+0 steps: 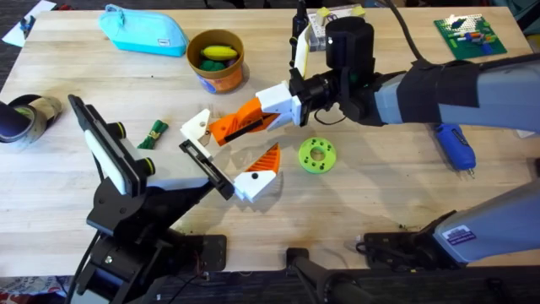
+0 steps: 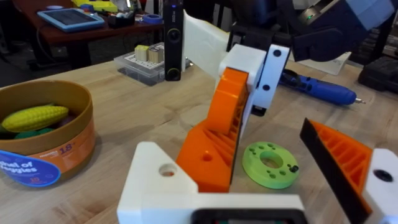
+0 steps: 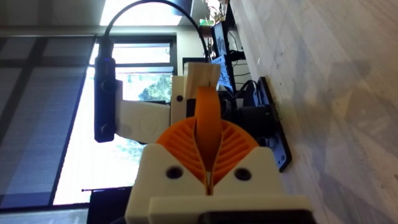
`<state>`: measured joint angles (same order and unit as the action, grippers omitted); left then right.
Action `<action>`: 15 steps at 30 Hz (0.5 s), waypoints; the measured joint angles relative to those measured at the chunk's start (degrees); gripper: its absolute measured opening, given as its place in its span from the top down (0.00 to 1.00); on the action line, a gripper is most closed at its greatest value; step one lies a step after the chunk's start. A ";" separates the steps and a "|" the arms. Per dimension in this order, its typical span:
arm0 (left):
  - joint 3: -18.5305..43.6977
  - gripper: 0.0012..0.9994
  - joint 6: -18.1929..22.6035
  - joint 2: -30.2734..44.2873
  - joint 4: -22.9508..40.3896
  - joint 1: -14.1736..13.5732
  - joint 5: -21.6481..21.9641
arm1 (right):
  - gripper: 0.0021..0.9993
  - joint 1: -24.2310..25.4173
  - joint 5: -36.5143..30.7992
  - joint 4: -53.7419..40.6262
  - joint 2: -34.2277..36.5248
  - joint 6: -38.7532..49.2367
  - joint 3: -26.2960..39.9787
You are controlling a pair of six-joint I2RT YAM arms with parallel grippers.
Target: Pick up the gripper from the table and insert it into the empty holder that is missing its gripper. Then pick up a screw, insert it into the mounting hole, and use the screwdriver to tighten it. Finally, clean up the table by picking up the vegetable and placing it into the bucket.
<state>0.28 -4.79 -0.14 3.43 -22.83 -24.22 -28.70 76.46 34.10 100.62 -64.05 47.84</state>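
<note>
My right gripper (image 1: 234, 127) reaches across the table (image 1: 380, 194) and is shut on the orange gripper finger (image 1: 240, 125). It holds the finger's lower end against the white empty holder (image 1: 199, 127) on my left gripper (image 1: 232, 150). In the left wrist view the orange finger (image 2: 217, 137) leans on the holder (image 2: 158, 183), which has a round hole. The left arm's own orange finger (image 2: 345, 158) stands far off, so that gripper is open. The blue screwdriver (image 1: 456, 148) lies at the right. The dark green vegetable (image 1: 154, 133) lies left of the holder. The bucket (image 1: 221, 80) stands behind.
A green disc (image 1: 316, 155) lies just right of the grippers. A yellow corn toy (image 1: 219, 53) sits in the bucket. A light blue pouch (image 1: 143, 31) is at the back left, a tape roll (image 1: 21, 114) at the left edge, a green board (image 1: 468, 34) at the back right.
</note>
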 joint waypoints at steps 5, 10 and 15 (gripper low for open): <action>0.08 0.01 -0.13 0.13 -0.09 0.18 0.58 | 0.99 0.10 0.98 4.48 0.06 -1.18 -0.26; 0.36 0.01 1.20 0.13 -1.07 0.18 0.68 | 0.99 0.10 1.22 18.15 1.13 -6.89 -0.81; 0.52 0.01 1.32 0.13 -0.52 0.18 0.15 | 0.99 0.10 1.36 15.26 1.25 -9.94 -0.79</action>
<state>0.80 -3.48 -0.01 2.91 -22.65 -24.07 -28.60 77.81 49.36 101.86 -73.99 47.05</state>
